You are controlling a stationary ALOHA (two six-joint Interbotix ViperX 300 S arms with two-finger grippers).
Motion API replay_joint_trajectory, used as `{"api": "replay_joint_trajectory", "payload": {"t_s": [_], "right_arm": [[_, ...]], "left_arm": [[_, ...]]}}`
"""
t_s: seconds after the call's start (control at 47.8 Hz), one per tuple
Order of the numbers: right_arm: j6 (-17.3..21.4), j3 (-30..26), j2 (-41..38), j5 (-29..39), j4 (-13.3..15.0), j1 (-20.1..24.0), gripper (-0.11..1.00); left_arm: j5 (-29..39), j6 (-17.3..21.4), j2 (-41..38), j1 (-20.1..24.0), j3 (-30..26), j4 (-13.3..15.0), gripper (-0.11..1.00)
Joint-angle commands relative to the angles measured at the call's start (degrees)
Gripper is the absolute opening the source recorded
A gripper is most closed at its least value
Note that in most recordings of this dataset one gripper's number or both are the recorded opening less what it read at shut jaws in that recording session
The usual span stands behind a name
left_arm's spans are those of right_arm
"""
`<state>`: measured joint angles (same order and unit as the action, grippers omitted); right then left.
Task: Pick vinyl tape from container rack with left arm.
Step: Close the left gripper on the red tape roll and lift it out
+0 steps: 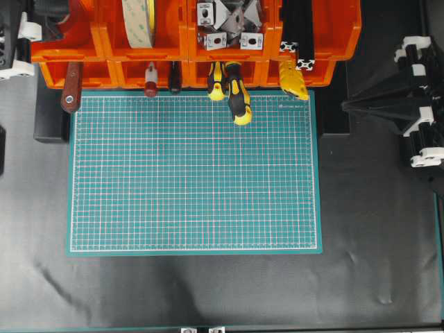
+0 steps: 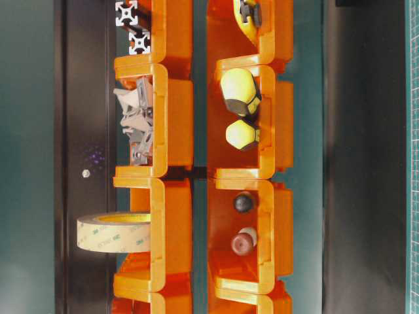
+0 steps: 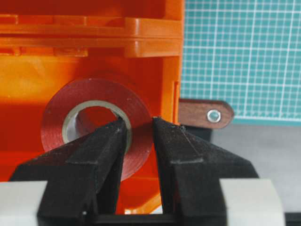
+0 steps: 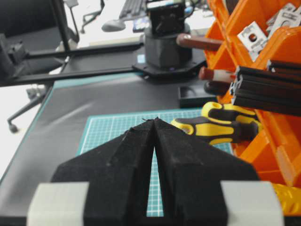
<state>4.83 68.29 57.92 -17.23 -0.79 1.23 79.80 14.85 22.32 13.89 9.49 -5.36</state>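
In the left wrist view the red vinyl tape lies inside an orange bin of the container rack, its pale core facing me. My left gripper straddles the ring's right wall. One finger sits inside the core, the other against the outer edge, both pressed on the tape. In the overhead view the tape is hidden, and the left arm shows only at the rack's top-left end. My right gripper hovers to the right of the mat with its tips together and nothing between them.
A cream tape roll stands on edge in the upper tier. A wooden handle juts from the bin beside the red tape. Yellow-black screwdrivers and a yellow knife overhang the green cutting mat. The right arm rests at the right edge.
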Motion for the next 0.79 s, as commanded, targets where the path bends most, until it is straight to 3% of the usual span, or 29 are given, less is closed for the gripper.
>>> {"api": "replay_joint_trajectory", "payload": {"t_s": [0.0, 0.167, 0.314, 0.523, 0.648, 0.774], "right_arm": [[-0.1, -0.7, 0.3, -0.3, -0.1, -0.2, 0.0], [-0.1, -0.7, 0.9, -0.3, -0.1, -0.3, 0.0], [-0.1, -0.7, 1.0, -0.3, -0.1, -0.3, 0.0], [-0.1, -0.8, 1.2, -0.2, -0.1, -0.3, 0.0], [-0.2, -0.7, 1.7, -0.2, -0.1, -0.3, 0.0], [-0.1, -0.9, 2.4, 0.1, -0.1, -0.3, 0.0]], "left_arm": [[-0.3, 2.1, 0.6, 0.5, -2.0, -0.2, 0.18], [0.2, 3.9, 0.5, 0.5, -7.7, -0.2, 0.18], [2.6, 1.8, 0.8, -1.7, -14.0, 0.0, 0.18], [3.7, -9.1, 0.4, -15.3, -19.5, 0.1, 0.18], [1.3, -18.6, -0.6, -25.4, -18.5, 0.1, 0.18], [-4.6, -24.7, -3.5, -32.3, -16.0, 0.1, 0.18]]}}
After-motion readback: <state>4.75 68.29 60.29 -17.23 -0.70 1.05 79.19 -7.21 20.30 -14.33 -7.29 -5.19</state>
